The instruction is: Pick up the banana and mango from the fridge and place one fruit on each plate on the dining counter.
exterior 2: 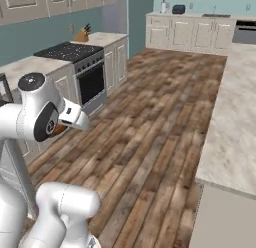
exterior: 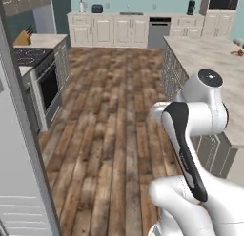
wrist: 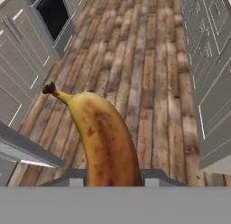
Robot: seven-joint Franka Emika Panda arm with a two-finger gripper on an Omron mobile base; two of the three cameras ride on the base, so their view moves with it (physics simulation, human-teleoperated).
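A banana point(wrist: 103, 142), yellow with brown speckling and a dark stem tip, is held between the fingers point(wrist: 107, 178), which are closed on its lower end; the two dark tips are seen on either side of it at the bottom of the hand view. The fruit is carried in the air above the wood plank floor point(wrist: 149, 83), stem pointing up and to the left in that view. An oven point(wrist: 54, 13) with a dark door is seen at the upper left of the hand view, grey cabinets point(wrist: 207, 60) along the right. In the left base view the arm point(exterior: 190, 135) is folded at lower right, beside the beige marbled desk point(exterior: 209, 54); a grey fridge door point(exterior: 14, 149) stands along the left edge. A small reddish object point(exterior: 237, 52), too small to identify, lies far back on the desk. In the right base view the stove point(exterior 2: 67, 52) is on the left, the desk point(exterior 2: 235, 117) on the right.
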